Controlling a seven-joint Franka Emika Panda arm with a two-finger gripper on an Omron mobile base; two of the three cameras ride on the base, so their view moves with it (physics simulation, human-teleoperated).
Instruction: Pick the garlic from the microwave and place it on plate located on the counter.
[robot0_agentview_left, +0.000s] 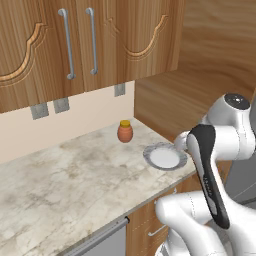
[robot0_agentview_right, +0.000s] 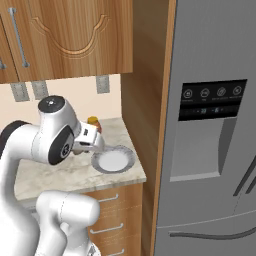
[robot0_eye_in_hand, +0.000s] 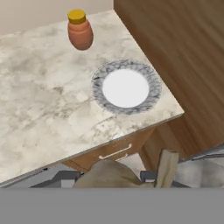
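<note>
Between tool (robot0_eye_in_hand: 131, 177) fingers: garlic (robot0_eye_in_hand: 111, 175) gripped | plate (robot0_eye_in_hand: 126, 87) on counter (robot0_eye_in_hand: 39, 105) beyond

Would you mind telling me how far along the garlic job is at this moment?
The pick looks done: in the hand view the garlic sits between the gripper fingers, out of the microwave. In hand: carrying it toward the counter. Left: the plate beside the jar has nothing on it, so placing and releasing remain.

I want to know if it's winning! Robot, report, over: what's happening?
Gripper shut on garlic, back from the counter edge. Plate empty, near the counter's corner. Jar stands behind the plate, off the path.
</note>
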